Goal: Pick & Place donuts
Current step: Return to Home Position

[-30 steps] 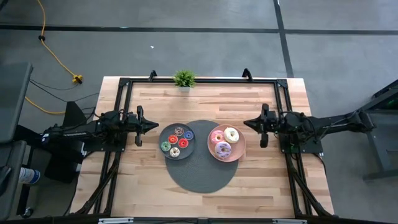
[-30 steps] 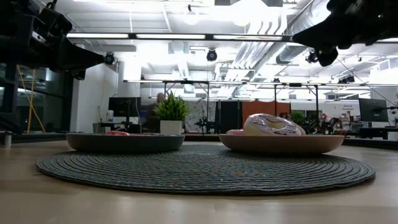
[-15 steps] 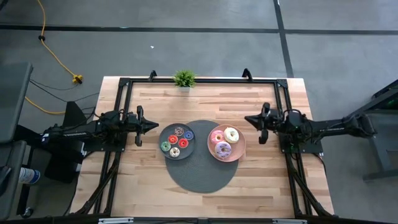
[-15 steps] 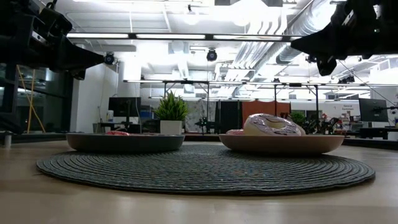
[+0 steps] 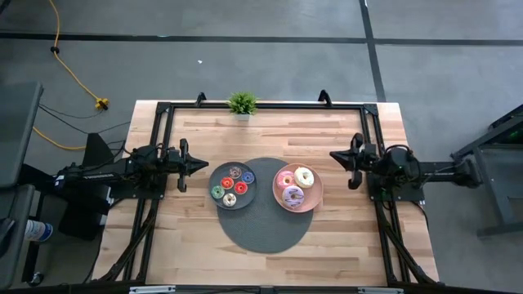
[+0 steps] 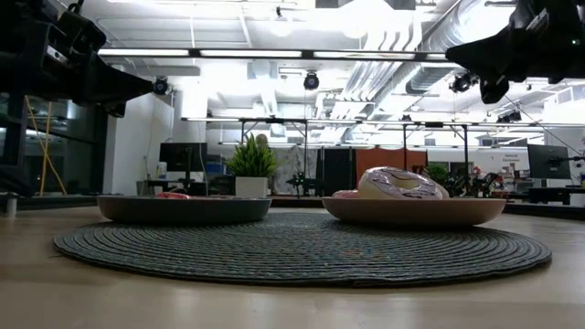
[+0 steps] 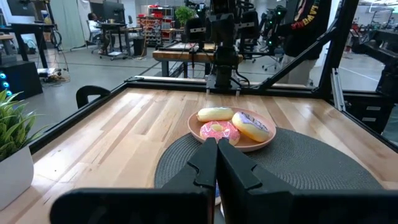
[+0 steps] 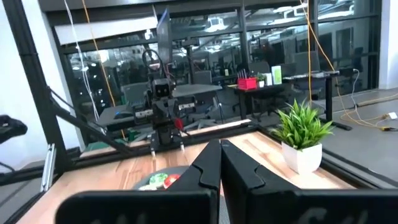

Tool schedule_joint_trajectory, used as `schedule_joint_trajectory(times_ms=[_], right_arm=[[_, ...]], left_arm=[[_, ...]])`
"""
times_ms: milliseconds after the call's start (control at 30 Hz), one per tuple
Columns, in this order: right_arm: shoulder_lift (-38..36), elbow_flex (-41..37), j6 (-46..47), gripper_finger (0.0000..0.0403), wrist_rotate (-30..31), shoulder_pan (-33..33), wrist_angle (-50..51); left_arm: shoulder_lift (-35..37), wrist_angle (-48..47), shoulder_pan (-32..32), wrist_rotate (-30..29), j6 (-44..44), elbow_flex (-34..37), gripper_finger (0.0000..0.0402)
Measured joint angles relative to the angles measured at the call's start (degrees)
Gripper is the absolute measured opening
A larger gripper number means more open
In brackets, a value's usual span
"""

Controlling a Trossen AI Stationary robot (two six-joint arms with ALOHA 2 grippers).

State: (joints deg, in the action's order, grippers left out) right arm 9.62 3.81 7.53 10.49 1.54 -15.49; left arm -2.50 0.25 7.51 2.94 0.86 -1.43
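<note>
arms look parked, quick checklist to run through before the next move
1. Left gripper jaws shut, nothing held: ok.
2. Right gripper jaws shut, nothing held: ok.
3. Small donuts all on the grey plate: ok.
4. Three big donuts on the pink plate: ok.
5. Both grippers apart from the plates, each out to its own side: ok.
6. Arms fully at home: cannot tell.
</note>
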Motion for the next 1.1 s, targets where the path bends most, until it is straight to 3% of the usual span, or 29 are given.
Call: schedule_joint_trajectory(times_ms=[267,567,1100], right_arm=[[-9.36,0.00,0.44,0.0000,-3.15,-0.82,10.72],[-9.59,0.02,-0.07,0.0000,-7.72,-4.84,11.50],[-9.59,0.04,-4.18,0.0000,-5.85,-7.72,20.48]], left_arm=[[0.02,0.02,-0.02,0.00,0.00,0.00,0.0002],[0.02,0.02,-0.02,0.02,0.00,0.00,0.0002],[0.02,0.00,0.00,-0.11,0.00,0.00,0.0002]])
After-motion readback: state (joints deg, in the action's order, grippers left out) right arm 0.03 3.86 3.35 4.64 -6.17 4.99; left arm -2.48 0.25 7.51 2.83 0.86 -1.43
